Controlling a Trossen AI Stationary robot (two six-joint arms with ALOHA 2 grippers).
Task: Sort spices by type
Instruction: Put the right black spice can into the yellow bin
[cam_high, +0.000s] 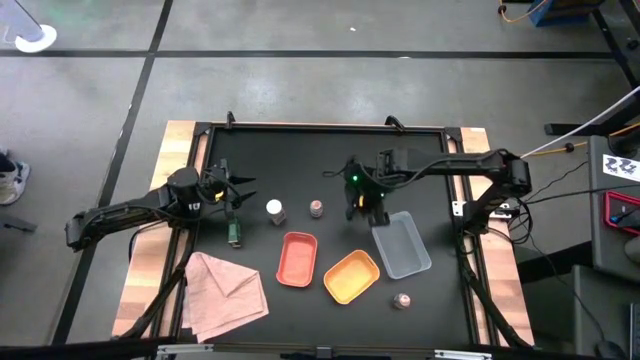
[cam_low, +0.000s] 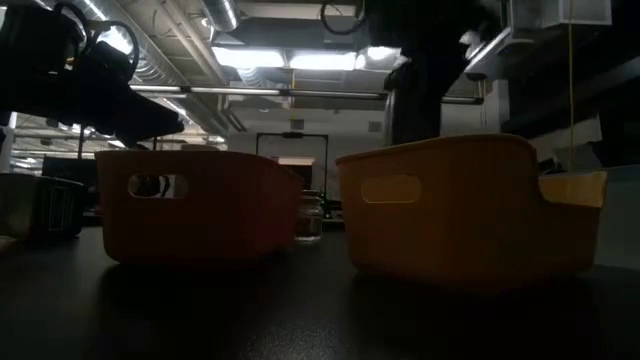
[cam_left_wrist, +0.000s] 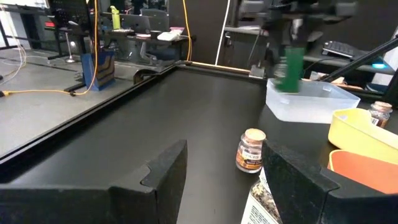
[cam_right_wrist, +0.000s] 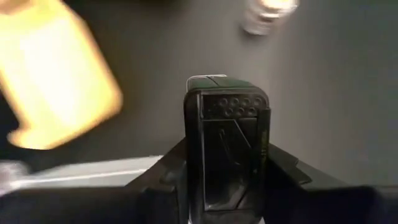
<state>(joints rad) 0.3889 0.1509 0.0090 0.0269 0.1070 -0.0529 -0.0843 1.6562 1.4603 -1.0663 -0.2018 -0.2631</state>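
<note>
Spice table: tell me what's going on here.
The right tool grips a dark grey-green jar over a corner of the grey tray. The left tool is idle above the table; the second dark jar is near the pink cloth. The white-capped jar and both pinkish-brown jars stand outside the trays.
</note>
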